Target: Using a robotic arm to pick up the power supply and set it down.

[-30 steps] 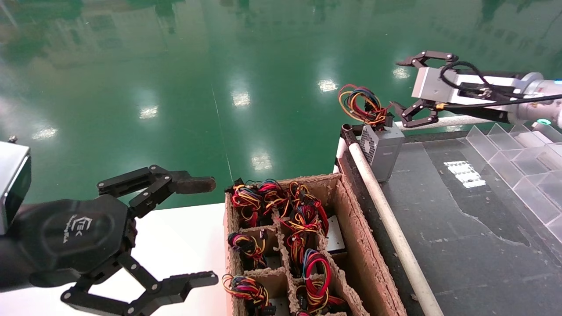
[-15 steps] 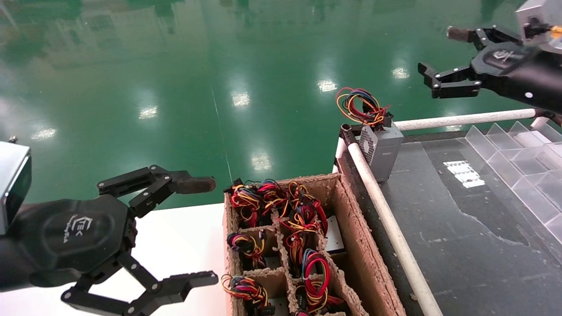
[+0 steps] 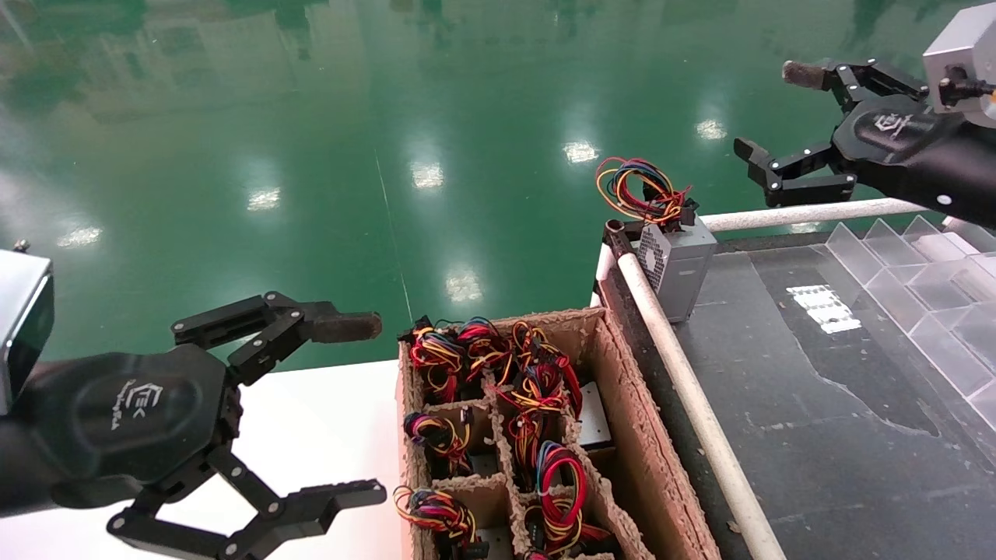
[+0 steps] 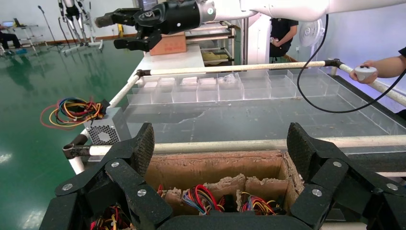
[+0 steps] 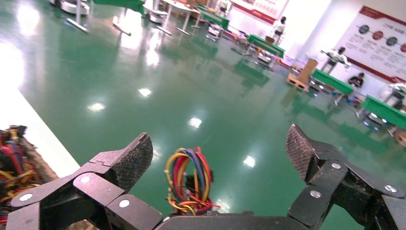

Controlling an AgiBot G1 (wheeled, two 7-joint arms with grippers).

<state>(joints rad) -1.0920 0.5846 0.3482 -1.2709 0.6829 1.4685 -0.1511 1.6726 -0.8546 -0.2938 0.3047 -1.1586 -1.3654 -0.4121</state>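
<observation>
The power supply [image 3: 675, 268] is a small grey box with a perforated fan grille. It stands upright on the far left corner of the black tabletop [image 3: 817, 404], with a loop of coloured wires [image 3: 638, 190] on top. My right gripper [image 3: 774, 113] hangs open in the air to its right and above it, touching nothing. The right wrist view shows the wire loop [image 5: 186, 182] below the open right gripper [image 5: 218, 151]. My left gripper [image 3: 354, 411] is open and empty at the near left. The left wrist view shows the power supply [image 4: 107, 132] far beyond the left gripper [image 4: 221, 148].
A brown cardboard crate [image 3: 622, 404] with dividers holds several wired units beside the table. A white tube rail [image 3: 685, 389] edges the tabletop. Clear plastic bins [image 3: 918, 288] line its right side. A white surface [image 3: 327, 420] lies under my left gripper. A person's hand [image 4: 378, 72] is at the right side rail in the left wrist view.
My right gripper has pulled away from beside the wire loop, risen up and to the right, and turned. The power supply stays standing on the table corner. The left arm has not moved.
</observation>
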